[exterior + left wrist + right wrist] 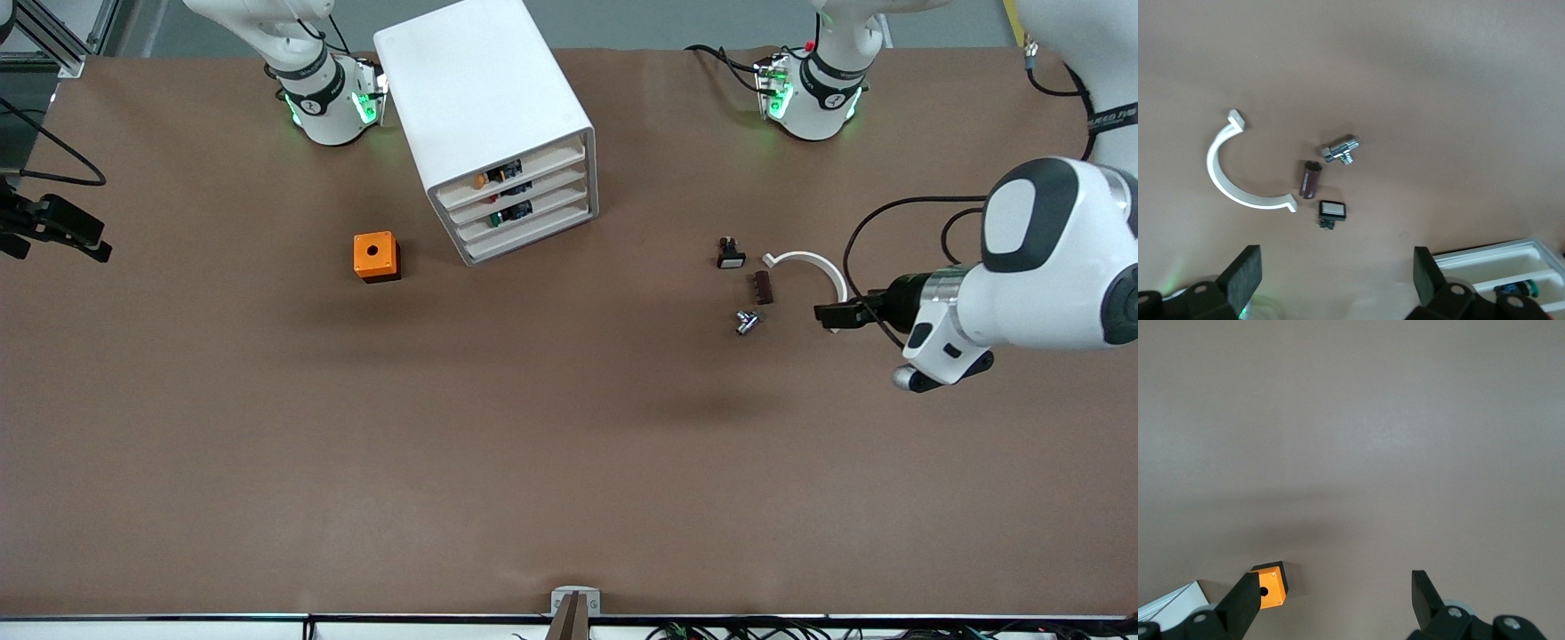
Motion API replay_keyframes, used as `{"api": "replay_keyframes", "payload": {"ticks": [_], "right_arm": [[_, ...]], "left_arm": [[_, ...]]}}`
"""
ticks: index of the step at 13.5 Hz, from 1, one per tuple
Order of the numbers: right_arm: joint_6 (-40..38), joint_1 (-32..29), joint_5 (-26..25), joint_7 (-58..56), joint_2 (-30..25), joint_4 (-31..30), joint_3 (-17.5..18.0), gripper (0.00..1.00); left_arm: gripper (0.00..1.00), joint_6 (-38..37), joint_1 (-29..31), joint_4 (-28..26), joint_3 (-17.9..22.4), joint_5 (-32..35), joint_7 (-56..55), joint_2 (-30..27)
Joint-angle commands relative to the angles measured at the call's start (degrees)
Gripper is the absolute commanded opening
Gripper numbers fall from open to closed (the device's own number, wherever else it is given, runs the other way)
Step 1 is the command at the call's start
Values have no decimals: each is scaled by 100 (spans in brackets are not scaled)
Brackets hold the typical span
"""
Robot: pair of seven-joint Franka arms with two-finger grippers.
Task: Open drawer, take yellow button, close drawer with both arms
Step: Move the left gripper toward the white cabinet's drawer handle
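Brown matting (569,444) covers table; surrounding room apparently barely visible.

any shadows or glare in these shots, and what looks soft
Front view: even light, faint arm shadows on the table, green glow at the arm bases. Left wrist view: the white clip is sharp. Right wrist view: a broad soft shadow above the orange box.

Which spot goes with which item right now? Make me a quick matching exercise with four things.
Things:
1. orange box
2. white curved clip
3. button
4. left claw

Places:
A. in the drawer
B. beside the cabinet, toward the right arm's end
C. over the table, by the clip's end
D. on the table beside the small brown cylinder

Pairs: 1-B, 2-D, 3-A, 4-C
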Motion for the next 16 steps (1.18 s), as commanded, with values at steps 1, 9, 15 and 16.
{"api": "replay_keyframes", "payload": {"ticks": [1, 9, 15, 16], "right_arm": [[21, -103, -10, -37, -88, -83, 64, 100], [13, -173, -10, -28, -61, -92, 90, 100], [74, -120, -1, -28, 132, -83, 99, 100], [83, -94, -1, -28, 184, -75, 99, 100]], "left_arm": [[100, -54, -347, 473, -1, -54, -1061, 343], [100, 402, -1181, 738, -1, -54, -4435, 906], [100, 684, -2043, 738, -10, -376, -7302, 1223], [100, 684, -2061, 738, -10, -744, -7619, 1267]]}}
